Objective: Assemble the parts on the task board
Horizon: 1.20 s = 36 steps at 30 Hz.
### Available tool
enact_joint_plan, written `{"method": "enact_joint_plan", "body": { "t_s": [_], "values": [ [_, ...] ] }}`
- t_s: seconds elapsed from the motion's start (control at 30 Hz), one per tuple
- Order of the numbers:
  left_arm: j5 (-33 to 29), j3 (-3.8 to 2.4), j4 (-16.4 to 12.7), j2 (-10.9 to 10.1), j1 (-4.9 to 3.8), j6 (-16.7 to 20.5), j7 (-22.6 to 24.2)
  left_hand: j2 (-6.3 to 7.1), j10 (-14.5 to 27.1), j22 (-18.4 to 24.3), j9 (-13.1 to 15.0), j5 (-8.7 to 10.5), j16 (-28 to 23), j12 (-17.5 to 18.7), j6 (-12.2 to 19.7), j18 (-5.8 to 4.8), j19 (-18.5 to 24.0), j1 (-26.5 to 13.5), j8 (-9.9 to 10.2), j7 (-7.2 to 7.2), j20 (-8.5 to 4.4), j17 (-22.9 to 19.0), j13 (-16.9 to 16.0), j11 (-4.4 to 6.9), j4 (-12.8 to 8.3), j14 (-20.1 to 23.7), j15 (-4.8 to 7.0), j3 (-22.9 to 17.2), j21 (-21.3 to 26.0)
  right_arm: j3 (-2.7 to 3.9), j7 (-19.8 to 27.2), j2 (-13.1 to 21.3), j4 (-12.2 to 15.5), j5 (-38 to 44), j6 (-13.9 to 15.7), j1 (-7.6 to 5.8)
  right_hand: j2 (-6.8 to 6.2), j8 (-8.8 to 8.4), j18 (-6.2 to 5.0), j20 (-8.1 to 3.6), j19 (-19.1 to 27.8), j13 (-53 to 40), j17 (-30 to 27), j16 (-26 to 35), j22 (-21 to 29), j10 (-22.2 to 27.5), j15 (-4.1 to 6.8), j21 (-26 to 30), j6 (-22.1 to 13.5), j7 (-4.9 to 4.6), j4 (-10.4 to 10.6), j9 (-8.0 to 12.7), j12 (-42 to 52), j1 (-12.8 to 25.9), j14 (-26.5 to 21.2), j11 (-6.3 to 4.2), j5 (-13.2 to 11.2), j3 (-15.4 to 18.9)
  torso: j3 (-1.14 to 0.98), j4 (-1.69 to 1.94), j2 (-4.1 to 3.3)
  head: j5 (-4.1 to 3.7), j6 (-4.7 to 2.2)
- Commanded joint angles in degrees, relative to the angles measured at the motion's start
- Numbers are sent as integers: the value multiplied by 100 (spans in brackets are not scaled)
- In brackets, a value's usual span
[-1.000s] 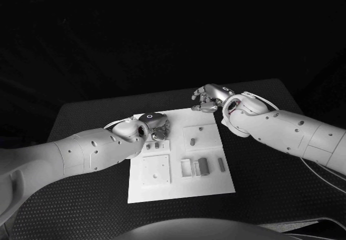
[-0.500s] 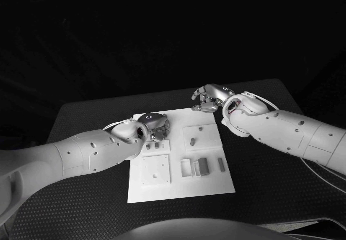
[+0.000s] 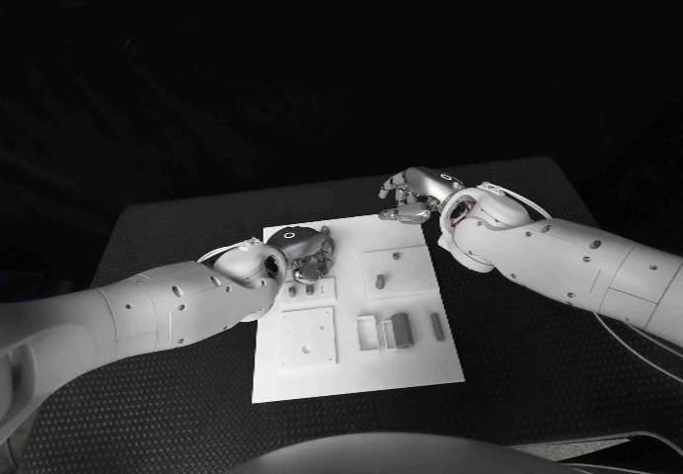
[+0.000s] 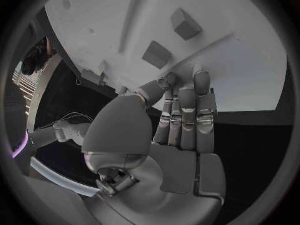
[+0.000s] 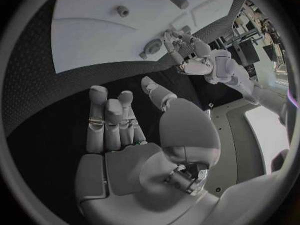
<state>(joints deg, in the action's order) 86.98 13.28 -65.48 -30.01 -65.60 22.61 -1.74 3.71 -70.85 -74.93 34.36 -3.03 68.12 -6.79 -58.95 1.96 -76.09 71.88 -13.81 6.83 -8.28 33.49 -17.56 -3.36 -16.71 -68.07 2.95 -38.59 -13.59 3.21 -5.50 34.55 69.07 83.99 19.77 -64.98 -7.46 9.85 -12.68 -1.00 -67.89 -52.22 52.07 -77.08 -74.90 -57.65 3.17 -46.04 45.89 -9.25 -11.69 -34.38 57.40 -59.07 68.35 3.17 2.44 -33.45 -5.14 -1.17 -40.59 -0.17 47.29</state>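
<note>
Black surface under the white task board [image 3: 356, 380]. Two small upright parts [image 3: 300, 289] stand on its left side, just near of your left robot hand [image 3: 305, 249], fingers together and empty. Recessed slots [image 3: 384, 331] hold more parts. Right robot hand [image 3: 413, 196] hovers curled at the far edge, holding nothing.

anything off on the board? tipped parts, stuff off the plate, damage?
Nothing stands out. The task board lies flat on the table, grey parts sit on it, none off the plate. Left hand is over the board's far left; right hand hovers empty beyond its far edge.
</note>
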Motion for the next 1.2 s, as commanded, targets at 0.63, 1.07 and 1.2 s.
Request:
{"method": "enact_joint_plan", "body": {
  "t_s": [0.63, 1.07, 1.2],
  "values": [
    [-451, -215, -301, -259, -10, 179, 271, -46, -61, -120, 0, -16, 44, 76, -54, 273, -57, -241, -30, 14, -31, -20, -77, -5, 61, -92, 10, 46, -37, 2, 22, 7, 16, -3, -12, 2, 19, -24, -232, -41, -2, 8, 8, 32, -106, 40, 2, 29, 0, -46, 25, 6, 25, 15, 47, -3, 33, 16, 6, 3, -3, 13, -54],
    [-503, -416, -396, -461, -75, 55, 203, -30, -66, -120, 1, -13, 45, 95, -53, 272, -62, -305, -33, 15, -36, -23, -86, -2, 70, -96, 13, 87, -35, 2, 21, 18, 13, -3, -13, 2, 18, -24, -232, -41, -1, 11, 8, 33, -106, 41, 2, 30, -1, -46, 23, 7, 27, 13, 48, -3, 33, 15, 1, 3, 4, 30, -70],
    [-478, -414, -414, -575, -96, -34, 162, -20, -74, -121, 4, -12, 46, 98, -64, 270, -61, -331, -40, 10, -37, -23, -91, -1, 77, -96, 14, 105, -34, 2, 19, 26, 16, -3, -14, 2, 17, -24, -232, -41, -2, 12, 8, 33, -106, 41, 2, 30, -1, -46, 23, 7, 28, 13, 48, -3, 33, 15, 1, 6, 5, 38, -71]
  ]
}}
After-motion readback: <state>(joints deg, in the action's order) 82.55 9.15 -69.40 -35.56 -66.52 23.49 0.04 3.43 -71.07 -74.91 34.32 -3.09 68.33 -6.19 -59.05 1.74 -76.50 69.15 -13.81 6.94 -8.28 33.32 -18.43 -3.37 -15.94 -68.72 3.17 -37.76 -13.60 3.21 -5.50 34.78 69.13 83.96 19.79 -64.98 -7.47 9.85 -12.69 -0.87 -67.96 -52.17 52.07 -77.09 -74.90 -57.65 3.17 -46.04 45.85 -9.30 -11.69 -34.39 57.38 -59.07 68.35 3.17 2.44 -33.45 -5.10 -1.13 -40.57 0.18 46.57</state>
